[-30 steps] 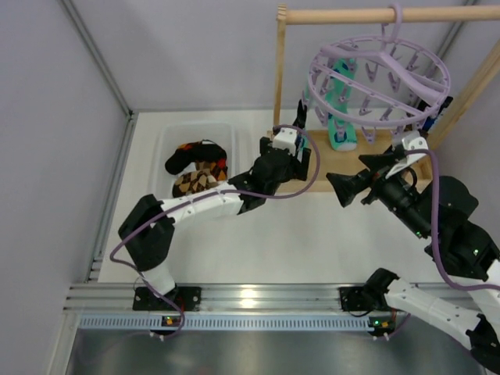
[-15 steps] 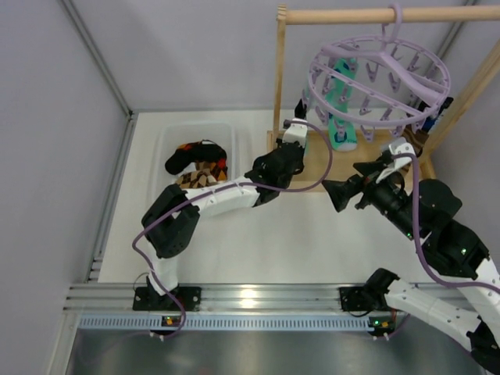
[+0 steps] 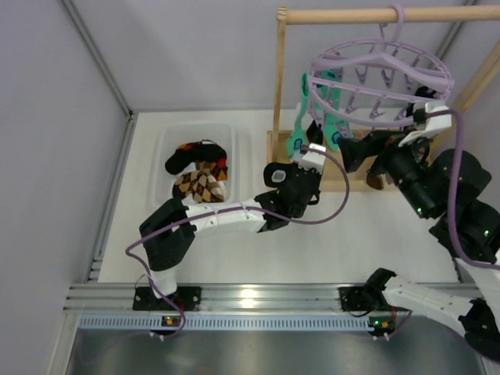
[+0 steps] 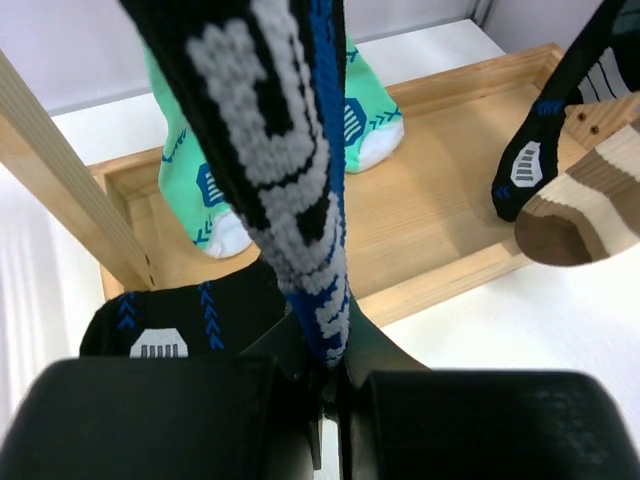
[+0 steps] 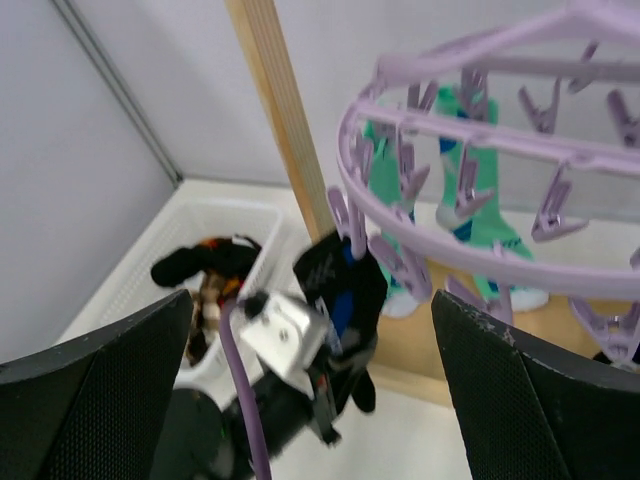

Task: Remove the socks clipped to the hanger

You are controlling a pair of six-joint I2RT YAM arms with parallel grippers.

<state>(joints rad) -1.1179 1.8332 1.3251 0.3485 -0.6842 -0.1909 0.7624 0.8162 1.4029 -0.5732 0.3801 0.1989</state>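
Now my left pincer [image 4: 325, 385] pinches the black sock with blue-white marks [image 4: 285, 170]; best pull straight toward six o'clock until the round lavender plastic hanger [image 5: 520, 270] releases.

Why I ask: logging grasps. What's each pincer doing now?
Left pincer: shut on black sock.
Right pincer: open, empty.

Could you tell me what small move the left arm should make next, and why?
Probably a short pull of the left gripper straight down, away from the hanger. It is shut on the black sock, whose top looks pinned in one of the hanger's clips, so a gentle tug should slip it free.
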